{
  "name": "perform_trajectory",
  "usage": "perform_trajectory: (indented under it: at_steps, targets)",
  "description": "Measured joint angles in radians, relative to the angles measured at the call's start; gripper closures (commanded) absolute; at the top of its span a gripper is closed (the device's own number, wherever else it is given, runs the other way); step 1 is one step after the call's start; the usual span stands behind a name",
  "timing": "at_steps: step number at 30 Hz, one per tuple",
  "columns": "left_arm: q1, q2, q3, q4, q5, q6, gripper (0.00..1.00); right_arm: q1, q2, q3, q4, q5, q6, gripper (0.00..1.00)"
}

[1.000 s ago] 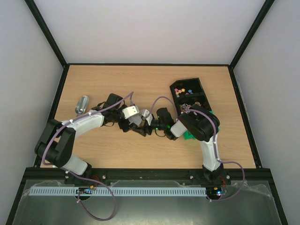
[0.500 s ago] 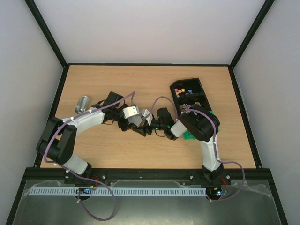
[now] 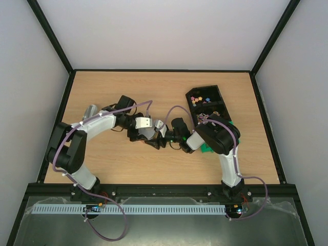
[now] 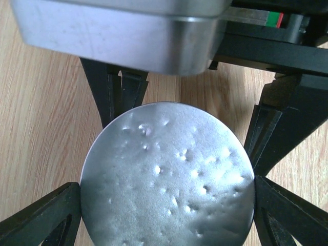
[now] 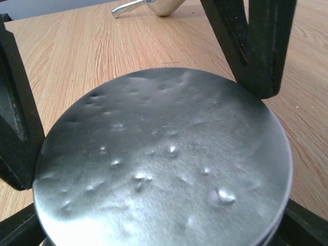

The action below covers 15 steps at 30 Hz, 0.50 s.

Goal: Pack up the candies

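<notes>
Wooden table (image 3: 154, 87), centre: left gripper (image 4: 167, 202) and right gripper (image 5: 159, 225) both clamp round metal tin (image 4: 166, 174); candies (image 3: 196, 97) toward right edge.

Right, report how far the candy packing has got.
Done: candies likely packed; others sit in the tray. In hand: left gripper and right gripper clamp a round tin, top closed. Remaining, likely: finish screwing the lid shut.

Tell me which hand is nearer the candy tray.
Right. The right hand grips the tin from the tray's side, below-left of the tray. The left hand grips the tin's opposite side, farther left.
</notes>
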Motion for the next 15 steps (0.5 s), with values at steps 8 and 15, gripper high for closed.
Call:
perform_trajectory:
  at_steps: [8, 15]
  targets:
    - [0.017, 0.072, 0.095, -0.121, 0.034, 0.140, 0.16, 0.000, 0.000, -0.001, -0.002, 0.003, 0.001, 0.83]
    - [0.033, 0.080, 0.111, -0.137, 0.047, 0.119, 0.01, 0.000, 0.000, -0.001, -0.002, 0.006, 0.009, 0.83]
